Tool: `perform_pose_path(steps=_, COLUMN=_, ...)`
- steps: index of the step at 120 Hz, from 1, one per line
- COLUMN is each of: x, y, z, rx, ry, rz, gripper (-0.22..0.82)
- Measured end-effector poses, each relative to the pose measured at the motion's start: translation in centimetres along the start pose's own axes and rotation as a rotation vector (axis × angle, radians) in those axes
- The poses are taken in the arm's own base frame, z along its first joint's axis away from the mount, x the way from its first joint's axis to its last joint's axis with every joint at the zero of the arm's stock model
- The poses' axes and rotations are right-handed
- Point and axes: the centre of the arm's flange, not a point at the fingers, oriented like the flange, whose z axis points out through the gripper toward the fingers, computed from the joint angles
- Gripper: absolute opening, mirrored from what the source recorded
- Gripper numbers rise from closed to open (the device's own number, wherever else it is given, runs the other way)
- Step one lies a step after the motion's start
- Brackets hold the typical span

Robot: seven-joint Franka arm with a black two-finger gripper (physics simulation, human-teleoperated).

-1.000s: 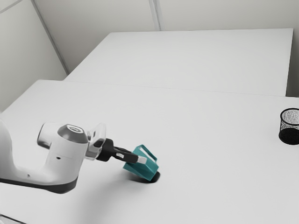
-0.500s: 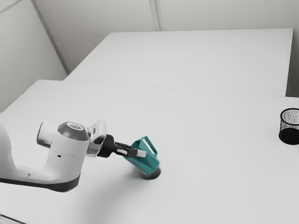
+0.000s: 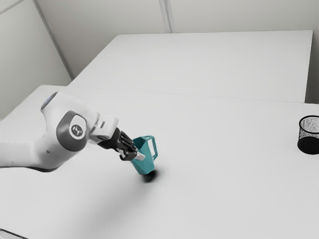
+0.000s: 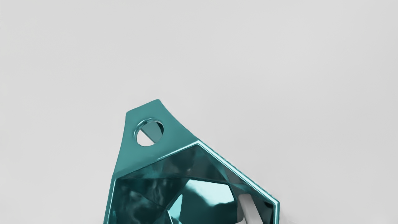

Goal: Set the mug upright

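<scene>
Exterior view: The teal mug (image 3: 144, 164) leans in the grip of the black gripper (image 3: 139, 153) over the white table (image 3: 224, 164), its mouth up and tipped toward the exterior view's left, its handle (image 3: 154, 148) facing the exterior view's right. One pale fingertip lies against its outer side, and the pincer looks closed on the wall. A dark shadow (image 3: 150, 177) sits right under the base; whether base and table touch, one cannot tell. The mug is nearly upright but not square to the table, so what remains, by the look of it, is to take out the lean and let the base sit flat. At the exterior view's right edge, well apart, stands a black mesh bin (image 3: 309, 135).

Wrist view: A pale finger (image 4: 251, 210) reaches inside the mug — a sign that the wall is pinched between an inner and an outer finger. The mug should handle as light and stiff, with little give, though its glossy skin may prove slippery and let it swivel. The wall near the rim is a fair place to hold, flat facets to the pads, handle left free. Angular in shape, the vessel shows a bright, many-cornered rim, a dark faceted inside with mirror-like glints, and a flat-topped handle — pierced by a round hole — close to the rim.
</scene>
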Motion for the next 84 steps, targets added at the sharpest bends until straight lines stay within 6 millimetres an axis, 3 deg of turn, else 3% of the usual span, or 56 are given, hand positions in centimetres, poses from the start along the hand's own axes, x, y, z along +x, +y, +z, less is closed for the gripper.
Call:
perform_pose_path(steps=17, x=-1.4, y=-1.2, z=-1.0, rx=0.068, ry=-0.18, rz=0.011, gripper=-0.18)
perform_pose_path(steps=35, x=-2.3, y=-2.0, z=-0.5, rx=0.121, ry=-0.277, rz=-0.093, gripper=-0.18)
perform_pose_path(steps=84, x=-1.6, y=-2.8, z=-0.3, rx=0.228, ry=-0.251, rz=-0.404, gripper=-0.18)
